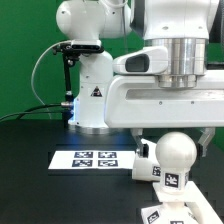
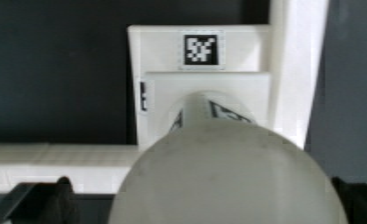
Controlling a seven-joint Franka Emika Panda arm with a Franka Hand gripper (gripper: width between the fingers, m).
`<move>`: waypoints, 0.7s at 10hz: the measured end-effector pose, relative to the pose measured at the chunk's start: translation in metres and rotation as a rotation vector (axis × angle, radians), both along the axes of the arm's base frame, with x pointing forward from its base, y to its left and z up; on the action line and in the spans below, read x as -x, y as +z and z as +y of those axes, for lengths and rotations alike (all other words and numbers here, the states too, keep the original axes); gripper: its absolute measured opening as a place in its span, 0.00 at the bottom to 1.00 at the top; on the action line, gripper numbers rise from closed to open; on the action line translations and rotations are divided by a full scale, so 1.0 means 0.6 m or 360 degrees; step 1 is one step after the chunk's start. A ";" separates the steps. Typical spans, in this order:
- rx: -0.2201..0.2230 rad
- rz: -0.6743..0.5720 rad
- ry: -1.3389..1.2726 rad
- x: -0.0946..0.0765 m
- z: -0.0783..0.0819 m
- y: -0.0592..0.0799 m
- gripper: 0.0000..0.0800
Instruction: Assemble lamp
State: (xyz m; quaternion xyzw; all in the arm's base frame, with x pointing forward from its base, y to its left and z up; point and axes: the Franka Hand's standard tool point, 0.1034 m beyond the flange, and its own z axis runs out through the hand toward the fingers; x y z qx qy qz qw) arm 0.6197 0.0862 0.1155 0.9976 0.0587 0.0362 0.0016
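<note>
The white bulb (image 1: 175, 150) stands upright at the exterior view's lower right, round head up, with a tag on its neck. Its neck meets the raised step of the stepped lamp base (image 1: 147, 167). In the wrist view the bulb's head (image 2: 215, 165) fills the foreground and the tagged base (image 2: 201, 50) lies beyond it. My gripper (image 1: 176, 138) (image 2: 198, 205) is over the head, with one dark finger (image 2: 38, 203) on each side and a gap showing beside the bulb. A white tagged part, likely the shade (image 1: 165, 212), is cut off by the frame's lower edge.
The marker board (image 1: 95, 157) lies on the black table, to the exterior view's left of the base. The robot's white pedestal (image 1: 90, 100) stands behind it. White bars (image 2: 55, 152) (image 2: 297, 60) run along two sides of the base.
</note>
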 end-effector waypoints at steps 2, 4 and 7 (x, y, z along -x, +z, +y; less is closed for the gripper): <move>0.0014 -0.0001 0.0154 0.000 -0.003 -0.001 0.87; 0.0018 -0.0001 0.0202 0.000 -0.003 -0.003 0.87; 0.0014 -0.0001 0.0146 0.000 -0.004 -0.003 0.72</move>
